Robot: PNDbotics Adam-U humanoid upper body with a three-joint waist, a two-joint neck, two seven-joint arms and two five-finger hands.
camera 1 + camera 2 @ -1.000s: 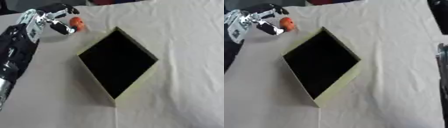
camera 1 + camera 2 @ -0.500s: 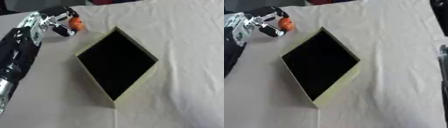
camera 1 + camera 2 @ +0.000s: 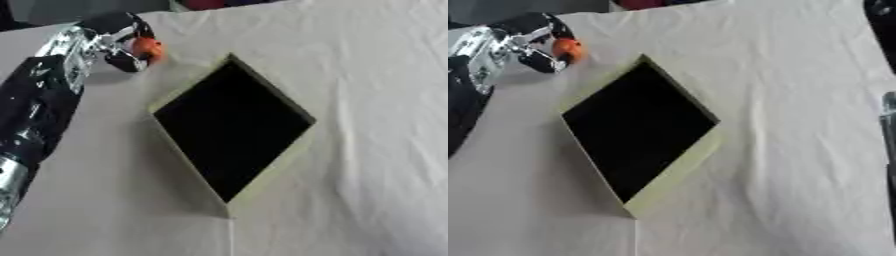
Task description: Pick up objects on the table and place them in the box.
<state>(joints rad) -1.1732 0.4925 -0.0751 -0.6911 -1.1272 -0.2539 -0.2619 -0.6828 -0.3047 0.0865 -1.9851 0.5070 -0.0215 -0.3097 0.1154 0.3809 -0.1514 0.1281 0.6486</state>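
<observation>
Fingers of the left hand (image 3: 109, 40) were curled round a small orange object (image 3: 146, 48), which was pinched between black fingers above and a black thumb below, at the far left of the table. The hand was seen at the end of a black and silver arm that entered from the lower left edge. The held object was resting on the white cloth (image 3: 367, 100), just beyond the far left corner of the box (image 3: 278, 165), and apart from it. The box was laid askew like a diamond near the middle of the cloth, with pale yellowish walls and a dark inside in which no contents could be made out. At the right edge of the right eye view a dark strip was shown; whether it belonged to the right hand could not be told.
</observation>
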